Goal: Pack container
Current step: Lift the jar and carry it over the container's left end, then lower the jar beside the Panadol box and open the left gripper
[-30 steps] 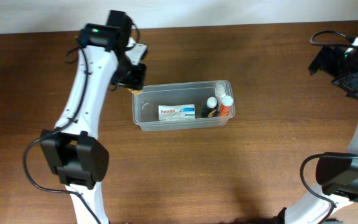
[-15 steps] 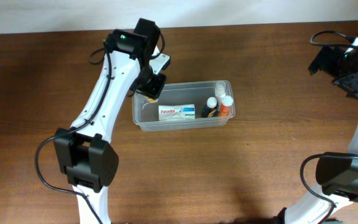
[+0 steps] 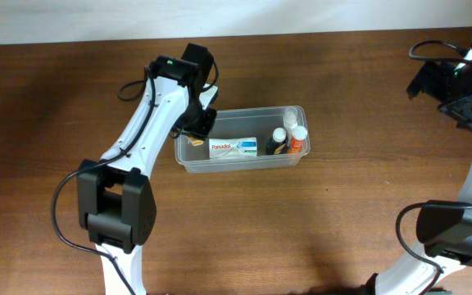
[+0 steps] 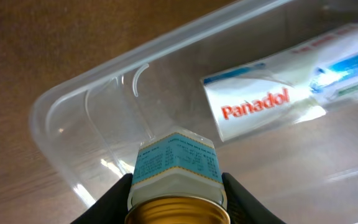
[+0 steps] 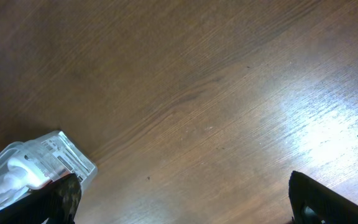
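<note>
Dark wood table (image 3: 342, 221) all round, and the action is up near the middle of the far edge. The left gripper (image 3: 197, 124) is clamped tight on a gold-capped bottle (image 4: 176, 165) with a blue-and-white label, its fingers (image 4: 107, 202) pressed against either side just below the label. It hovers right over the left end of the container (image 3: 244, 112), and the left wrist view looks straight down past the bottle into that rounded corner.

The whole move hangs on this. The clear container lies with its long axis running left to right, parallel to the far edge, and the bare floor is at the left end, directly under the held bottle. Just beyond it toward the right edge lies the Panadol box (image 4: 272, 99), flat along the same axis, and a cluster of small bottles (image 3: 289, 139) stands packed at the right end. So I judge the drop to be straight down, keeping on the left-wall side of the box.

The right gripper (image 3: 465, 106) hangs well apart by the far right corner, spread wide with nothing in it, so the left arm is plainly the nearer.
</note>
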### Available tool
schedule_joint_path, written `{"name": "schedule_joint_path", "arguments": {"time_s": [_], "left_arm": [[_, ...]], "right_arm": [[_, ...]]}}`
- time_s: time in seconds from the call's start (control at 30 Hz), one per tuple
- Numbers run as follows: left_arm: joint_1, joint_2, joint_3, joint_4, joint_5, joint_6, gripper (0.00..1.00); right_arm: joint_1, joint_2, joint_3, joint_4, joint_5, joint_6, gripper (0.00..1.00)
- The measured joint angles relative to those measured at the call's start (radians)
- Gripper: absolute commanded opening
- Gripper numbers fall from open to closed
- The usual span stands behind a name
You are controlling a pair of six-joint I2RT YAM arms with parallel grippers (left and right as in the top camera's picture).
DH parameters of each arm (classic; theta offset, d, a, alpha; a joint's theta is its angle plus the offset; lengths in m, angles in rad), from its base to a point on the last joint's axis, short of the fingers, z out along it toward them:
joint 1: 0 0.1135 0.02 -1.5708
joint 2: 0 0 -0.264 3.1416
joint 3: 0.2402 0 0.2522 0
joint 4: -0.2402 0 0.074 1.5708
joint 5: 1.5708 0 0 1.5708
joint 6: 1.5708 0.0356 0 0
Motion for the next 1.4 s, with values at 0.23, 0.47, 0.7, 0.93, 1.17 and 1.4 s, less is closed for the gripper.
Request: {"name": "schedule_joint_path", "arguments": {"time_s": [0.23,0.47,0.7,0.93,1.17,1.4], "left_arm": [[0.0,0.0,-0.091,0.095,-0.012,-0.081,0.4],[0.0,0.0,-0.145,0.158,-0.012,-0.123,0.4],[0.0,0.0,-0.152,0.19,-0.012,-0.131,0.41],[0.0,0.0,-0.152,0.191,-0.011,-0.145,0.4],[0.0,0.0,-0.152,0.174,-0.006,-0.179,0.4],[0.0,0.0,-0.152,0.152,0.0,-0.191,0.4]], "right_arm": [[0.0,0.0,0.0,0.0,0.0,0.0,0.98],[0.0,0.0,0.0,0.0,0.0,0.0,0.98],[0.0,0.0,0.0,0.0,0.0,0.0,0.98],[0.0,0.0,0.0,0.0,0.0,0.0,0.98],[0.0,0.0,0.0,0.0,0.0,0.0,0.98],[0.0,0.0,0.0,0.0,0.0,0.0,0.98]]}}
